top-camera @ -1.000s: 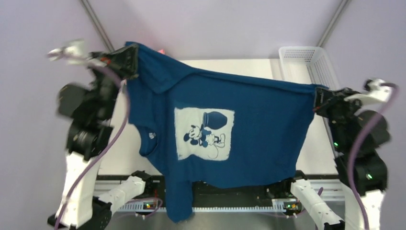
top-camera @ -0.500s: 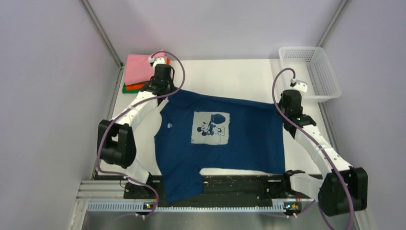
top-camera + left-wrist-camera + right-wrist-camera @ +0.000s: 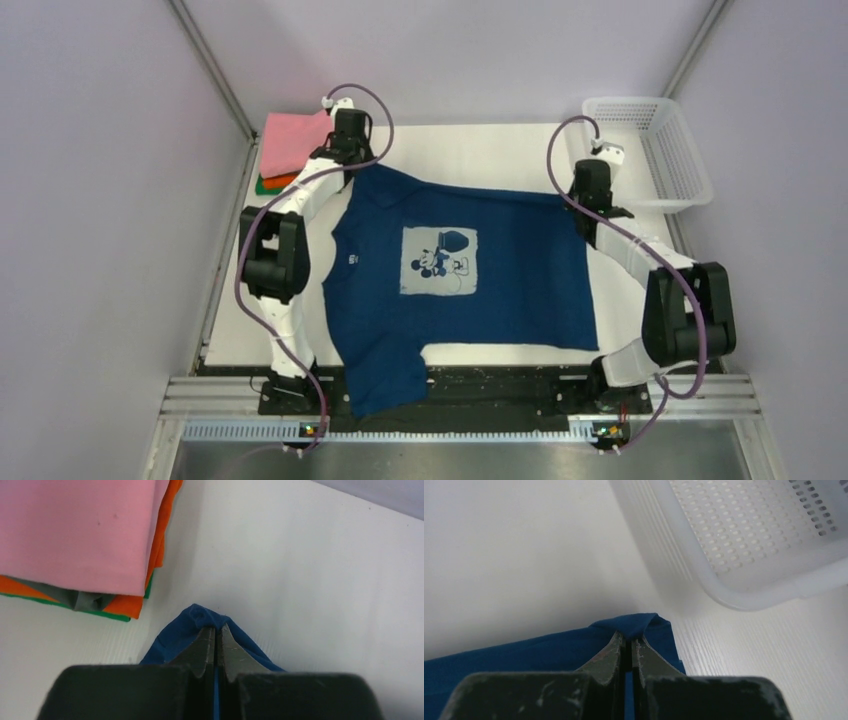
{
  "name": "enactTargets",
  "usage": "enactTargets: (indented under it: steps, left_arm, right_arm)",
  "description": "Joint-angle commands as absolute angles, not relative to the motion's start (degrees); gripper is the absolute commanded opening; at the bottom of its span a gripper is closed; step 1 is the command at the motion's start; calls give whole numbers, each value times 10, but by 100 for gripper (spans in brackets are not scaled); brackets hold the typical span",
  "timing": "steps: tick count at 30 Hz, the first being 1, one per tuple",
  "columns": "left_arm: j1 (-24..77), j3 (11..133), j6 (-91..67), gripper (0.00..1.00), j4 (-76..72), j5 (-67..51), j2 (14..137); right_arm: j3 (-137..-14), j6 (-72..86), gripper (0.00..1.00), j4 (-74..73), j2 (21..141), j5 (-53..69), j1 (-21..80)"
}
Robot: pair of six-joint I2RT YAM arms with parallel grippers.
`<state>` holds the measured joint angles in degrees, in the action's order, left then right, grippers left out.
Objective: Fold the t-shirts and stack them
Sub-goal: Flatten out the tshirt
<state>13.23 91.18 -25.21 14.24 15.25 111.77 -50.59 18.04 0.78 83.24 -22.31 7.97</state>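
Lying spread print-side up on the white counter, the blue shirt fills the middle, its pale cartoon print facing the overhead camera. One sleeve reaches past the near edge, over the rail by the arm bases. At the far left corner of the counter sits a folded pile: pink shirt on top, orange shirt under it, green shirt at the bottom.

Only the overhead view shows the whole blue shirt and both arms stretched out to its far corners. The left wrist camera adds what that view cannot: a thin grey layer between the orange and green cloth, and the pile lying just beside the pinched corner but apart from it. The right wrist camera shows the white mesh basket near the other corner, not touching the cloth.

The left claw is pressed fully together on the far left corner of the blue shirt, a small bunch of cloth poking out past its tips. The right claw is likewise clamped tight on the far right corner, with a fold of cloth curling over its tips, raised above the counter.
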Motion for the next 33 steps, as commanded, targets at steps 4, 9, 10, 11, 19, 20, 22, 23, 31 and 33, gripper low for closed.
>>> enactTargets:
  steps: [4,9,10,11,19,20,22,23,31,33]
  left_arm:
    - [124,1055,-239,10,141,164,1224]
    - [124,1239,-235,90,210,179,1331]
    - [124,1266,-235,96,225,171,1342]
    - [124,1278,-235,98,231,161,1344]
    - [125,1093,-288,99,215,62,1206]
    - [125,1058,-298,99,208,44,1179]
    - [125,997,-318,98,198,19,1148]
    - [125,962,-331,97,195,10,1136]
    - [126,892,-396,72,196,-55,1149]
    - [127,913,-400,67,222,-72,1171]
  right_arm:
    - [-614,174,8,53,957,-284,66]
    - [-744,153,50,26,1067,-307,63]
    - [-768,150,68,-5,1079,-296,63]
    - [-789,145,90,-27,1086,-281,64]
    - [-734,143,99,-90,1013,-171,117]
    - [-718,148,99,-91,999,-159,124]
    - [-684,160,99,-91,970,-134,135]
    - [-667,167,99,-91,958,-121,138]
    - [-548,206,99,-59,913,-40,151]
    - [-540,206,99,-59,921,-35,152]
